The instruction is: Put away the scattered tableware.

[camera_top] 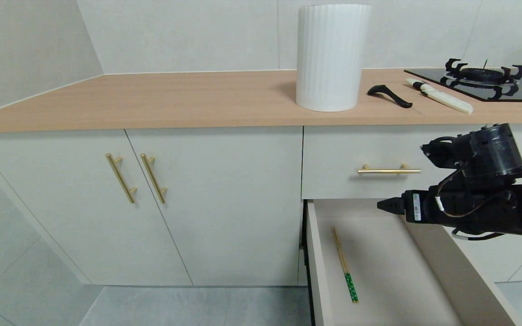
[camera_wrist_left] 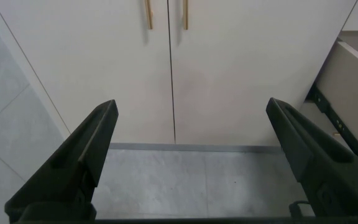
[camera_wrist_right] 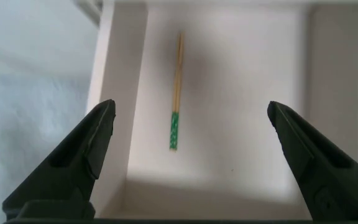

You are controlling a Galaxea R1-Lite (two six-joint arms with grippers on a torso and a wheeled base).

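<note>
Here the right gripper (camera_top: 381,206) hangs over the open drawer (camera_top: 315,253), jaws spread and empty, with the chopsticks (camera_top: 345,267) lying flat below it, where tableware belongs. The left gripper (camera_wrist_left: 191,104), likewise spread and empty, faces the cabinet doors (camera_wrist_left: 166,62). Beyond and above the right gripper, a knife (camera_top: 440,96) and a black utensil (camera_top: 388,95) lie on the wooden counter (camera_top: 175,97), likely next to collect, between a white canister (camera_top: 331,56) and the stove (camera_top: 483,81).
</note>
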